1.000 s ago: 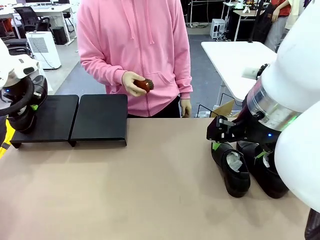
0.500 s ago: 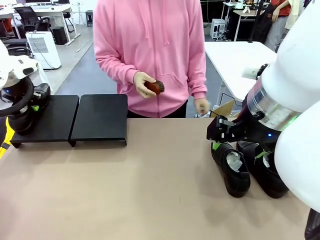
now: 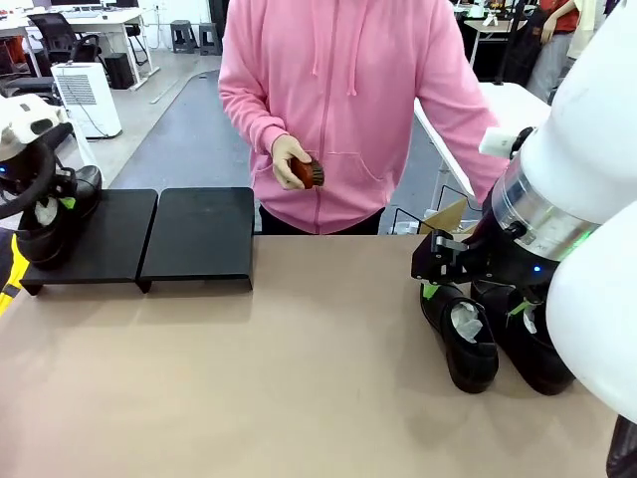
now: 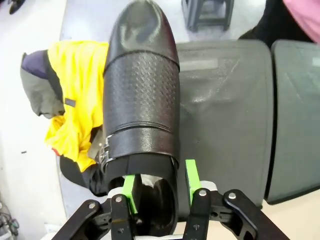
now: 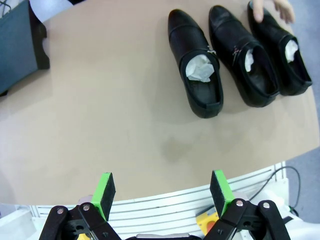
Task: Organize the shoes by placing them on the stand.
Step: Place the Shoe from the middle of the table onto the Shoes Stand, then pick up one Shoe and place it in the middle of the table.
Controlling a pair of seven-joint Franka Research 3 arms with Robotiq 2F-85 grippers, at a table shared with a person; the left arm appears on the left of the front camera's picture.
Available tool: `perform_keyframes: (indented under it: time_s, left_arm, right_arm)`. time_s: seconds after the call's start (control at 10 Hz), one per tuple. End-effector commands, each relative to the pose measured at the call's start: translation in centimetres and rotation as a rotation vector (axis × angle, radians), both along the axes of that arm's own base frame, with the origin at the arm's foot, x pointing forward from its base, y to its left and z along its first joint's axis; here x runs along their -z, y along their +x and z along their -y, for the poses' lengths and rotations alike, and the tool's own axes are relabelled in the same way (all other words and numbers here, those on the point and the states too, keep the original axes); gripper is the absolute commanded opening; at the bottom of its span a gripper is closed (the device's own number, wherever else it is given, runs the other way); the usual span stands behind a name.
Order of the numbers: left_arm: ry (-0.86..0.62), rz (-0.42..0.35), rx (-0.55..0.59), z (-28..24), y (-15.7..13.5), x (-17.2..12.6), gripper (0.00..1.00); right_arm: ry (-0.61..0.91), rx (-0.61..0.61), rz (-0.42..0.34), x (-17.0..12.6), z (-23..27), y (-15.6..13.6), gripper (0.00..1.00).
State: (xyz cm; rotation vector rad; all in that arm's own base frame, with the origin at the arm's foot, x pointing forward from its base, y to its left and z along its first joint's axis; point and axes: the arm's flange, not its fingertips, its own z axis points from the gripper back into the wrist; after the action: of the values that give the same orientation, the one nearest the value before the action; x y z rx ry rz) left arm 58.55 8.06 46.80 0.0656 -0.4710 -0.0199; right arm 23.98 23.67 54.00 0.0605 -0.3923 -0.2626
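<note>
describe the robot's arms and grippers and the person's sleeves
The left arm and right arm are glossy white; the right has a grey ring lit green. The left gripper and right gripper are black with green pads. The person's hoodie sleeves are pink.

Front view: looking down across desk [image 3: 299,378], facing person [image 3: 348,100]. Left wrist: close above shoe [image 4: 142,100], shares stand [image 4: 225,100] with front. Right wrist: high, looking down; shares desk, shoes [image 5: 230,35].
</note>
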Motion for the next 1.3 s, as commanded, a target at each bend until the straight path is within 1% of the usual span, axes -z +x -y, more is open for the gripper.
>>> perform_keyframes:
  time_s: [0.0,0.1,0.8,0.9,1.1,1.2]
  left_arm:
    - [-0.028,0.134,-0.005,0.1,-3.1,-1.8,0.48]
    - [0.000,0.000,0.000,0.0,0.0,0.0,0.48]
    - [0.000,0.000,0.000,0.0,0.0,0.0,0.48]
    - [-0.009,0.005,-0.001,0.3,-0.1,0.5,0.48]
    - [-0.038,0.105,0.027,2.9,-3.5,-1.8,0.48]
    - [-0.048,0.133,0.011,3.8,-5.2,-2.7,0.48]
  right_arm:
    - [-0.003,0.004,0.001,-0.3,-0.1,0.1,1.00]
    - [-0.003,0.004,0.001,-0.3,-0.1,0.1,1.00]
    - [-0.003,0.004,0.001,-0.3,-0.1,0.1,1.00]
    - [-0.003,0.004,0.001,-0.3,-0.1,0.1,1.00]
    - [-0.003,0.004,0.001,-0.3,-0.1,0.1,1.00]
    - [-0.003,0.004,0.001,-0.3,-0.1,0.1,1.00]
